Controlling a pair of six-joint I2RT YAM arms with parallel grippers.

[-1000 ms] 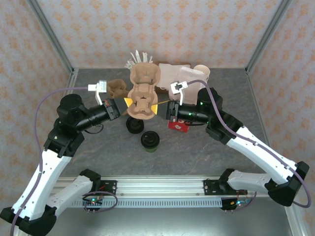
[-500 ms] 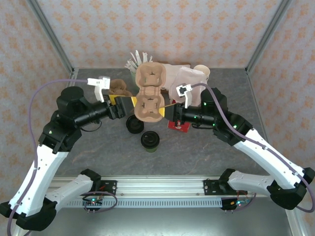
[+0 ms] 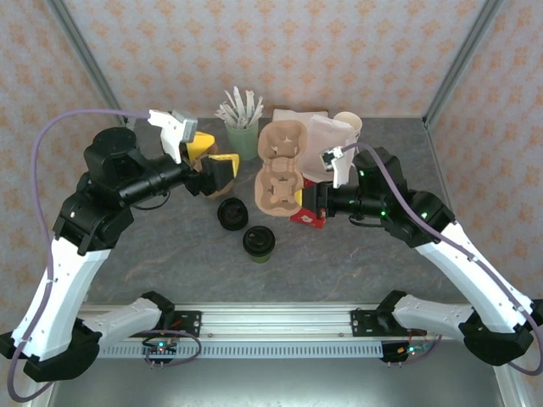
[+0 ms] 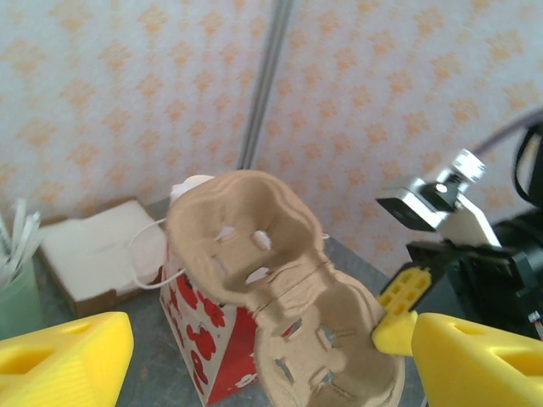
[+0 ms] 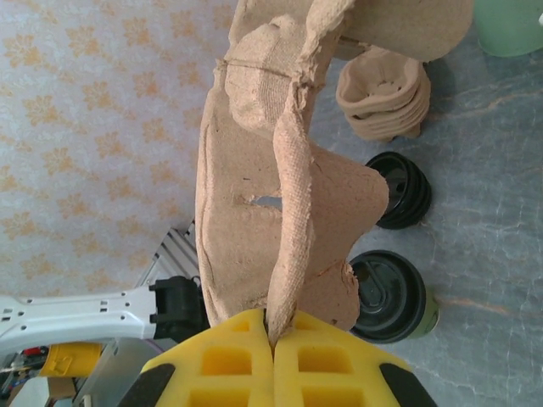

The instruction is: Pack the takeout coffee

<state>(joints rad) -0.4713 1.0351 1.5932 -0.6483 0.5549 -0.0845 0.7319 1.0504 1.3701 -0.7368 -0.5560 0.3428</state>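
The left arm (image 3: 64, 271) and right arm (image 3: 467, 259) have white shells over black joints, each trailing a purple cable (image 3: 85, 117). The left hand (image 3: 210, 158) and right hand (image 5: 272, 326) have blocky yellow fingers.

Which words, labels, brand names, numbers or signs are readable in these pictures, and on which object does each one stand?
No text can be read.
On the red and white bag: printed red shapes, no letters that I can make out.
On the coffee cup lid: any raised marks are too small to read.
On the cardboard cup carrier: plain, no print.
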